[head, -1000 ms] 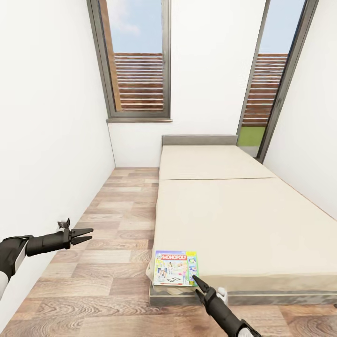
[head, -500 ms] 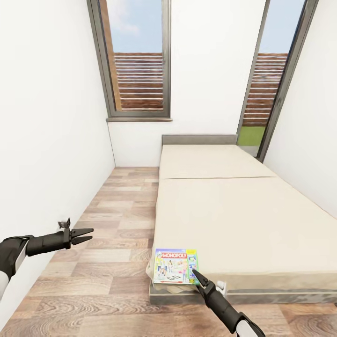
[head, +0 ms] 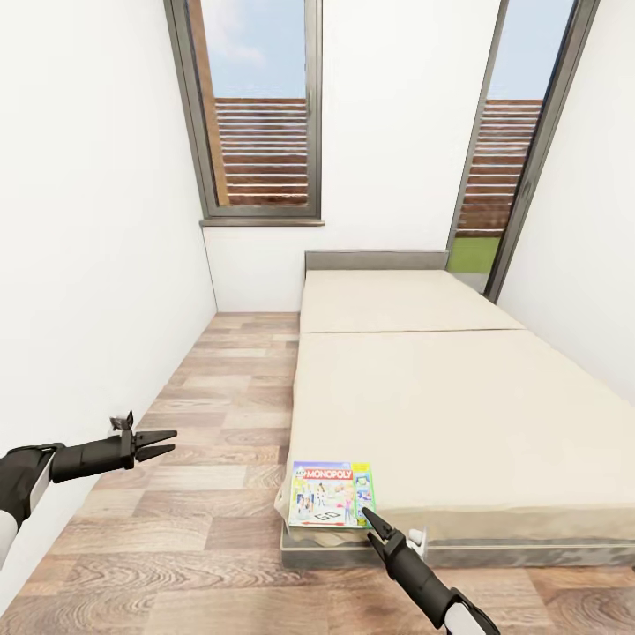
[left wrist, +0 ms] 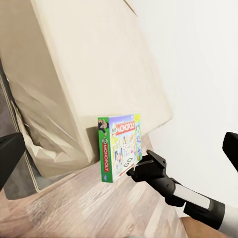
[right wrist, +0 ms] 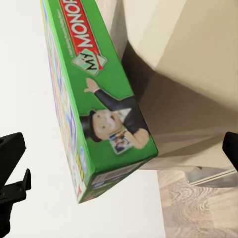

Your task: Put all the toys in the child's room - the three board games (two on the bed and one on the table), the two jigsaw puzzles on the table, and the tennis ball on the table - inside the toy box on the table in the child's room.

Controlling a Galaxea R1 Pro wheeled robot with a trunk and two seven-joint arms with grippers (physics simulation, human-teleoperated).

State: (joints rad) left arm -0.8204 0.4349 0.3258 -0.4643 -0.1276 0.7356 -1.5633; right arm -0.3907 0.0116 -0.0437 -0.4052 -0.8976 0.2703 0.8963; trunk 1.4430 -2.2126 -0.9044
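**Head view: right hand at the Monopoly box on the bed's near corner**

Head view puts the Monopoly box (head: 332,493) flat on the near left corner of the bed (head: 459,414), its near edge hanging slightly past the mattress. Your right hand (head: 369,519) sits at the box's near right corner, tips touching or just beside the edge; I cannot tell from here whether they bear on it. In the right wrist view the fingers (right wrist: 11,148) stand spread wide, with the green side of the box (right wrist: 99,99) between them and close to the camera. So the box is lined up in the gap but not yet pinched.

To do this grasp well, I judge you should:
- Push the hand a little further onto the box, so the fingers bite past the rim rather than on the corner alone.
- Keep one finger above the lid and one below the overhanging edge; the soft mattress may give and tip the box.
- Close slowly, then lift straight up before swinging away, since a corner grip lets a flat box swivel.

Your left hand (head: 152,443) hovers over the wood floor (head: 212,414) well apart from the bed, fingers spread wide and holding nothing. Leave it there, or bring it under the box if the box sags.
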